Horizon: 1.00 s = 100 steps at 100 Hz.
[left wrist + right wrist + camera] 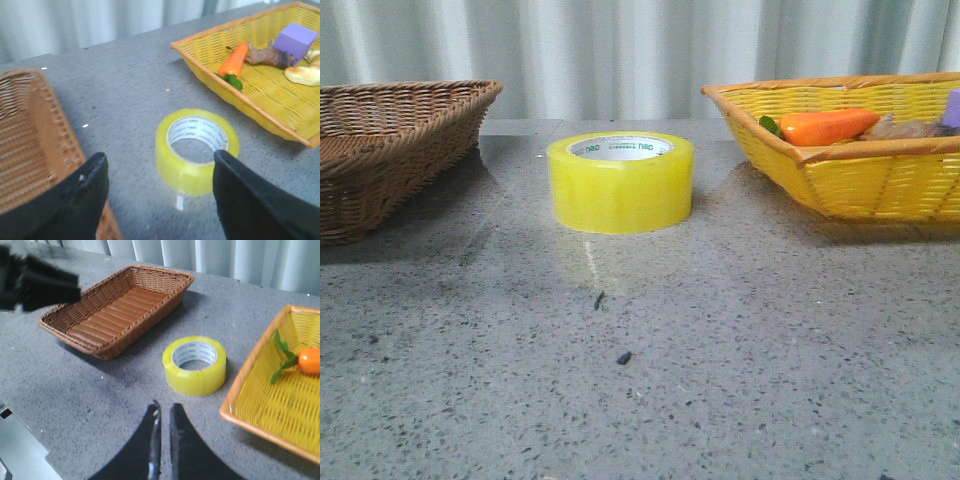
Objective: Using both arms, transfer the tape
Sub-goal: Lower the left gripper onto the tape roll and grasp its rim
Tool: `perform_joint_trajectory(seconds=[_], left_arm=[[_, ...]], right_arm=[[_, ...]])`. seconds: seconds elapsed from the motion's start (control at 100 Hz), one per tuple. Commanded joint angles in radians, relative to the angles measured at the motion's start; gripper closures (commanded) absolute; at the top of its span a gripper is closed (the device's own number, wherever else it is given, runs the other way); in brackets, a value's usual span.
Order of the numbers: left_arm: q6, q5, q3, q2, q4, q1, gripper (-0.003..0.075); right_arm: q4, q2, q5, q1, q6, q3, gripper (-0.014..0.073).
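The tape [620,182], a wide yellow roll with a white core and green lettering, lies flat on the grey table between two baskets. Neither gripper shows in the front view. In the left wrist view my left gripper [160,162] is open above the table, its fingers wide apart, with the tape [197,151] just beyond and slightly toward one finger. In the right wrist view my right gripper [163,409] is shut and empty, short of the tape [194,365]. The left arm [35,282] shows blurred at the far side of that view.
A brown wicker basket [390,150] stands at the table's left, empty. A yellow wicker basket [860,180] stands at the right and holds an orange carrot toy [828,126], a purple block [295,43] and other small items.
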<state>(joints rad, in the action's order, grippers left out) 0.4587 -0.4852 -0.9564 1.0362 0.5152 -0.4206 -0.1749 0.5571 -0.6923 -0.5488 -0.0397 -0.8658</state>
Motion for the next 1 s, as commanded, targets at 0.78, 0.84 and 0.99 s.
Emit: perform_joint_trajectory(seconds=[0.78,0.84,0.99], left_arm=[[-0.132,-0.389,-0.626,0.748,-0.059,-0.038,0.0301],[-0.132,-0.389,-0.626,0.759,-0.06,-0.038,0.0301],[-0.132,-0.388,-0.626,0.783,-0.046,-0.039,0.0309]], right_arm=[[-0.028,-0.12,0.056,-0.002,-0.009,0.047,0.0636],[-0.028,-0.12,0.055,-0.002,-0.009,0.047,0.0636],[-0.028,-0.12,0.055,-0.002,-0.009,0.047,0.0636]])
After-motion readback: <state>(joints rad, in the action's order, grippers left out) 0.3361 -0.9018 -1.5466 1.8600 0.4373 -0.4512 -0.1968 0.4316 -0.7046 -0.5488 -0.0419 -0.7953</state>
